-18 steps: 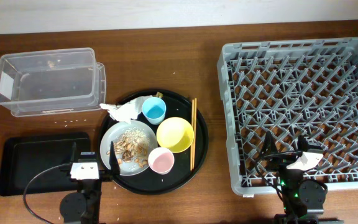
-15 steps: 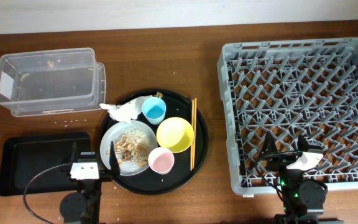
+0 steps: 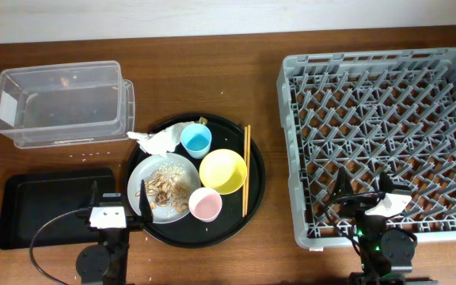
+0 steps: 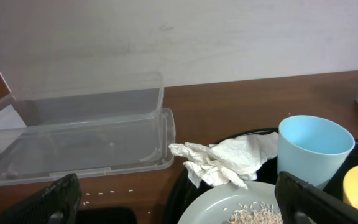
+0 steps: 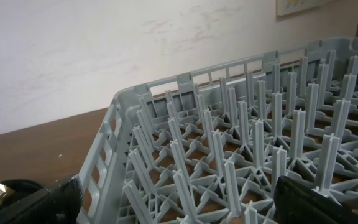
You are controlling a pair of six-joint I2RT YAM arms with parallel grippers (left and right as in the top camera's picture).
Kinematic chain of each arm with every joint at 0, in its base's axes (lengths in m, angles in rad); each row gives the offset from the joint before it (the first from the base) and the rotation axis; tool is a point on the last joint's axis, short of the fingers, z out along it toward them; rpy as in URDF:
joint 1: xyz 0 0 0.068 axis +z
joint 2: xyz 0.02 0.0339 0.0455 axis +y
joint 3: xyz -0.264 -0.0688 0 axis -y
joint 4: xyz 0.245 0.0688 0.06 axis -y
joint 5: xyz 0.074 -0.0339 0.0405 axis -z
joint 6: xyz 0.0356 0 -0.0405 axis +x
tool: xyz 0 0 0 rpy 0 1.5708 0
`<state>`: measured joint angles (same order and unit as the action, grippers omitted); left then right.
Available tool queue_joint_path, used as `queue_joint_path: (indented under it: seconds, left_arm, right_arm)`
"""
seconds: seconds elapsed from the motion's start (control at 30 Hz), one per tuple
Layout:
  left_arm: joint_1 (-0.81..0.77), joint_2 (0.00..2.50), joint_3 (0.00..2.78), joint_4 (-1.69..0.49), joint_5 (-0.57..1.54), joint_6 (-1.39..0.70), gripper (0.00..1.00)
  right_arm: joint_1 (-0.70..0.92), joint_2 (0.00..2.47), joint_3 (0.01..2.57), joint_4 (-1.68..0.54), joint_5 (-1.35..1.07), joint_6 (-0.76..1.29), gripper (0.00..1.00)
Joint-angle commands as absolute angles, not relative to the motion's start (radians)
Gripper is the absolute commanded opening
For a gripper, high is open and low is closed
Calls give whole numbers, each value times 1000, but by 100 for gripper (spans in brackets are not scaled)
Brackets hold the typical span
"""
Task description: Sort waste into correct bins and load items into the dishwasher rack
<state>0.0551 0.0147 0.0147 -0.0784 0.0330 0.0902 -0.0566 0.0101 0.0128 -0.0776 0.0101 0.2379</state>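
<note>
Crumpled napkin (image 4: 222,163) is lying at the upper-left edge of the black tray, beside the blue cup; the left claw (image 4: 176,190) is gaping released; right claw (image 5: 176,186), likewise released, is hovering over the lower edge of the rack (image 3: 287,158).

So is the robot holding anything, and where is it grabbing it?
No, nothing is held. The left gripper and the right gripper are both open, with nothing between their fingers.

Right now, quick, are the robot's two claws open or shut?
Left gripper: open, jaws wide apart, holding nothing.
Right gripper: open, jaws wide apart, holding nothing.
</note>
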Motion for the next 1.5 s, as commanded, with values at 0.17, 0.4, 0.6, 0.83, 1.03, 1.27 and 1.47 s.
queue_joint_path:
  seconds: [0.17,0.4,0.6,0.83,1.03,1.27,1.47]
  left_arm:
    - [55,7,9,-81,22,106,99]
    - [55,7,9,-81,22,107,99]
    - [55,7,9,-81,22,107,100]
    - [55,7,9,-58,116,69,99]
    - [55,7,10,226,1386,-94,99]
    - [55,7,10,430,1080,-351,99]
    - [55,37,76,334,841,-321,99]
  right_arm:
    - [-59,4,6,-82,12,240,99]
    - [-59,4,6,-82,12,240,99]
    - [-59,4,6,-82,12,240,99]
    - [-59,4,6,-82,12,240,99]
    - [-59,4,6,-82,12,240,99]
    - [-59,4,6,-82,12,240,99]
    - [-59,4,6,-82,12,240,99]
